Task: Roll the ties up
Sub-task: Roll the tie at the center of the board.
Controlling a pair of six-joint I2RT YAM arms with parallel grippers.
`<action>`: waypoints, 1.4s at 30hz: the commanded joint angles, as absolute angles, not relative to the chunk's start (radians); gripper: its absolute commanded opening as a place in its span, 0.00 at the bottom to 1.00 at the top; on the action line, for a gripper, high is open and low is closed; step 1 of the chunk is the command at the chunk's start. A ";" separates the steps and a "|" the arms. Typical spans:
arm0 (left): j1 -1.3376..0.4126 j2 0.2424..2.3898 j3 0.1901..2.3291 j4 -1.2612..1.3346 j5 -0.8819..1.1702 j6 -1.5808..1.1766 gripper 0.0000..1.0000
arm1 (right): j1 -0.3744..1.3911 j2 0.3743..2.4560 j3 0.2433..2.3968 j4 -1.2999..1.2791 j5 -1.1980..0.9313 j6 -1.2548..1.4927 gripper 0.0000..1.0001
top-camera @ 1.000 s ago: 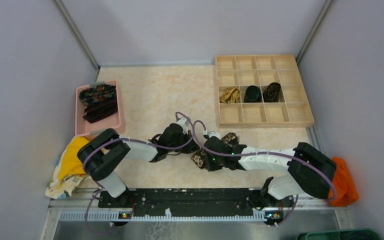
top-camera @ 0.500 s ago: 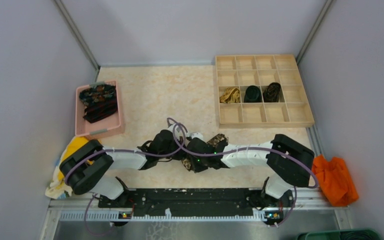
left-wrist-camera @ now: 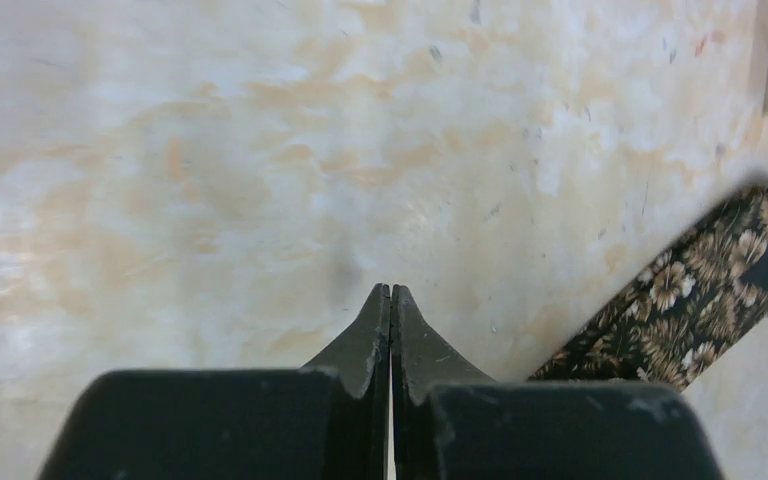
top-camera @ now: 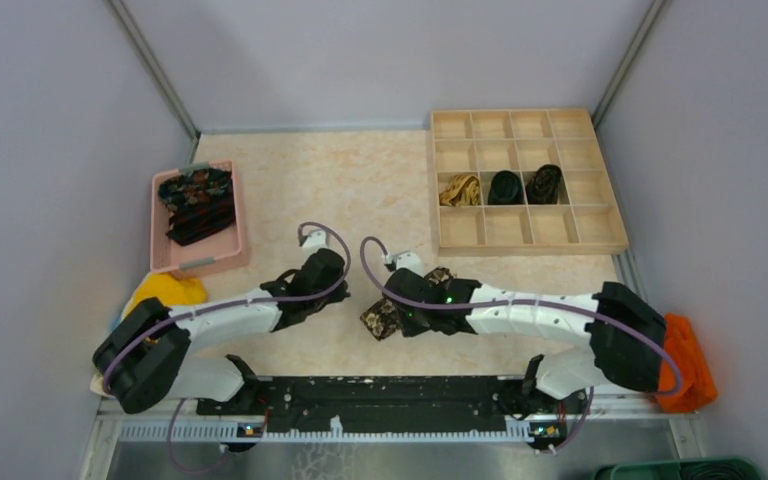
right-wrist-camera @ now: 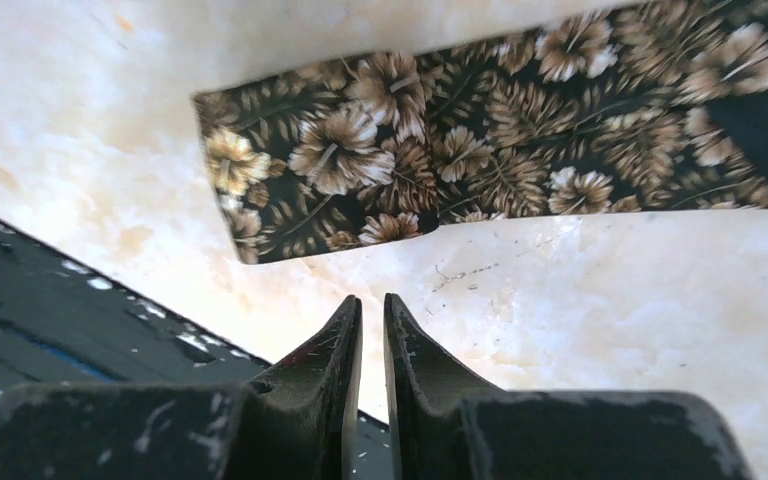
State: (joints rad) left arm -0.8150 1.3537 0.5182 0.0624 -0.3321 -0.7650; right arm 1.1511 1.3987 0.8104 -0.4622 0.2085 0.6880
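Top external view: both arms have drawn apart since a second ago, leaving the floral tie (top-camera: 380, 318) lying on the table (top-camera: 360, 190). The left pincer (left-wrist-camera: 391, 290) is pressed closed and empty, with the tie off to its right. The right pincer (right-wrist-camera: 372, 300) has parted a crack and grips nothing; the tie's end lies just ahead of its tips. Farther beyond, a wooden divider box (top-camera: 530, 243) holds three rolled ties (top-camera: 505, 187).

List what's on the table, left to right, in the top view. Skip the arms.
pink tray → loose floral tie → golden-tan tie → black rolled tie → brown speckled rolled tie → orange cloth. Yellow cloth left out: it lies just in front of the tray.
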 commanded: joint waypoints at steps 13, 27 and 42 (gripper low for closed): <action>-0.806 0.950 0.436 -0.232 -0.555 -0.888 0.00 | 1.148 1.509 0.992 -0.476 0.312 0.551 0.08; -0.806 0.911 0.417 -0.233 -0.549 -0.872 0.00 | 1.063 1.484 0.918 -0.425 0.292 0.517 0.09; -0.805 0.733 0.436 -0.365 -0.620 -0.884 0.00 | 1.274 1.459 1.074 -0.553 0.414 0.440 0.54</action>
State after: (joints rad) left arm -0.8070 0.7845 0.4232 -0.2604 -0.5594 -0.8524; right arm 1.2312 1.4124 1.0126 -0.5129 0.3756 0.4843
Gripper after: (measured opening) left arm 0.005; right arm 0.472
